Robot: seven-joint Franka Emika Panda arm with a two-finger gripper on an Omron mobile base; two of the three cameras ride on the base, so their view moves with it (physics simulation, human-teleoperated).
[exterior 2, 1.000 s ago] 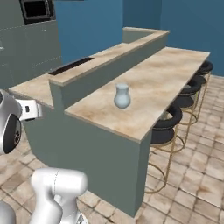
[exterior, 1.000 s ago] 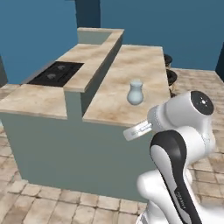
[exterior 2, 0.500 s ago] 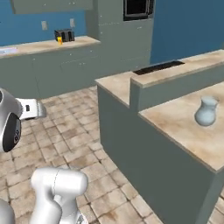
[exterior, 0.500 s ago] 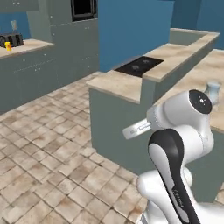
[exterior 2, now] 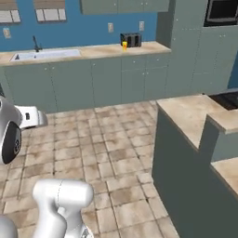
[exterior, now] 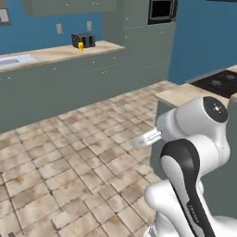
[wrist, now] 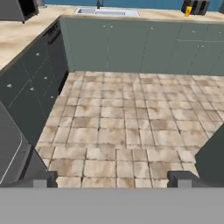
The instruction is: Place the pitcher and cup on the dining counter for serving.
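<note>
My hand [wrist: 112, 179] wide open, holding nothing, over tiled floor [wrist: 127, 127]. Yellow cup [exterior 2: 124, 45] at tabletop [exterior 2: 93, 51] far edge, just beside toaster [exterior 2: 131, 40].

The cup [exterior 2: 124, 45] is a small bright yellow cylinder standing upright on the far beige counter against the blue wall, just in front of the left end of a dark toaster [exterior 2: 130, 40]. From the left base view the cup [exterior: 81, 46] sits the same way, close against that black box. In the hand view it shows as a tiny yellow speck [wrist: 188, 12] near the top right corner; its red mark is too small to make out.
</note>
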